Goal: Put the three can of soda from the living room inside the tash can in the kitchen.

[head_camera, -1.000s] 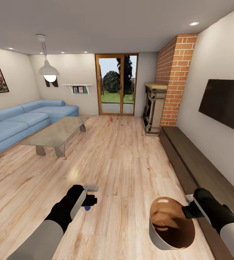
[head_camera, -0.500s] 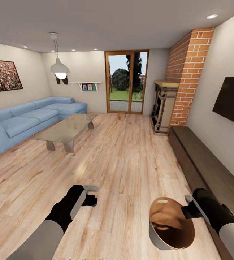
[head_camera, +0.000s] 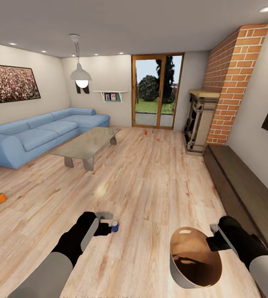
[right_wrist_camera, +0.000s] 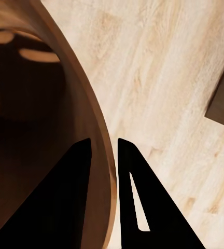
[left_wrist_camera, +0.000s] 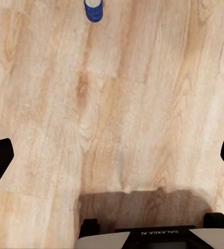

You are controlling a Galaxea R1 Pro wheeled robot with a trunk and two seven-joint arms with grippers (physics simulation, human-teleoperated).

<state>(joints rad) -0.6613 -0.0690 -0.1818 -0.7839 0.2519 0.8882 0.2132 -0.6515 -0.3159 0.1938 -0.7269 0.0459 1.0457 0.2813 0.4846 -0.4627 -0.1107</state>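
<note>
Ahead, open floor; right pincer pinches the tash can rim, left pincer spread.

Pale wood floor, brick chimney, glazed door, perhaps a fireplace beside it.

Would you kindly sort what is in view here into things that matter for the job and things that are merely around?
Part of the job:
- trash can, held by the right end effector
- soda can by the sofa
- soda can near the door
- soda can at the left end effector

Just around:
- coffee table
- sofa
- pendant lamp
</note>
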